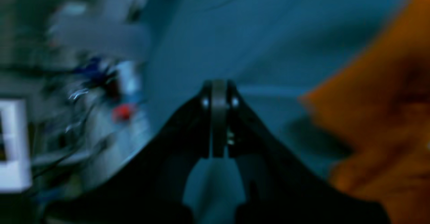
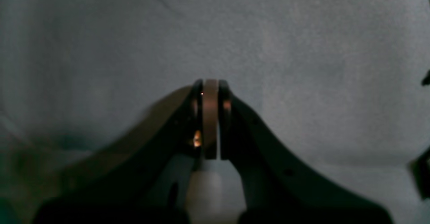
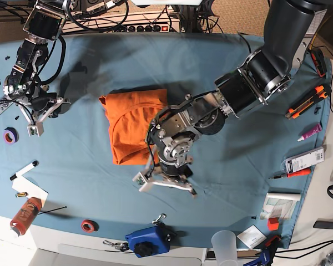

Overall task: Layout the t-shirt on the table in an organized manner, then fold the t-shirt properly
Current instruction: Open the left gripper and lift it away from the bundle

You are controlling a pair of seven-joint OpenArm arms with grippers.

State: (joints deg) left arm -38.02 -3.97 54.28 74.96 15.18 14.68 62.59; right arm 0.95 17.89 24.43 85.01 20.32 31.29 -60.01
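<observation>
No writing can be read anywhere in these views. In the base view a flat packet (image 3: 303,160) near the table's (image 3: 89,188) edge carries dark print, and so does a small orange bottle (image 3: 23,215) at the opposite corner (both too small to make out). The left wrist view is smeared by blur, and the right wrist view shows only bare cloth.
</observation>
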